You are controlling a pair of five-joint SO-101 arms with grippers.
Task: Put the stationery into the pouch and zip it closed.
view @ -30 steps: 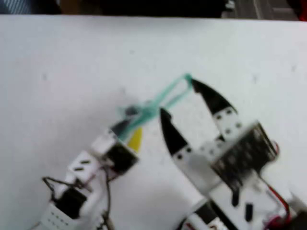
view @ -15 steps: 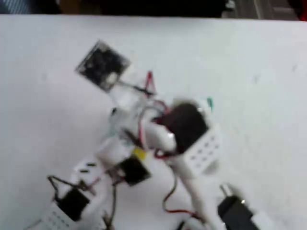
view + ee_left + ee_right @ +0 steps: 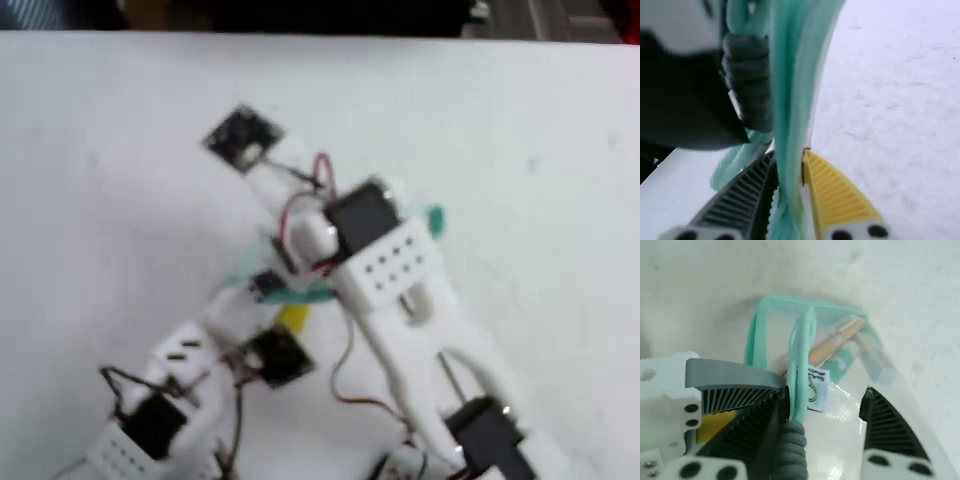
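From the lower left of the high view the left arm (image 3: 170,370) reaches to mid-frame. There the left claw (image 3: 788,156) stays pinched narrow on the teal edge of the pouch (image 3: 805,335), grey jaw on one side, yellow on the other. The pouch lies on the white worktop (image 3: 520,120) at the centre, mostly under the arms, with a teal corner showing to the right. A pencil (image 3: 837,340) shows through its clear side, so that piece at least seems to be in.

The right arm (image 3: 420,300), coming from the lower right, has swung over. A second ago its claw lay flat, jaws spread at the pouch's far end. Now the arm tips down over the pouch, its camera board (image 3: 243,137) toward the upper left. The right claw (image 3: 826,392) is open wide astride the teal edge, with a grey ribbed tab (image 3: 788,452) against one jaw. It looks like lining up for the zip while the left claw anchors the pouch.
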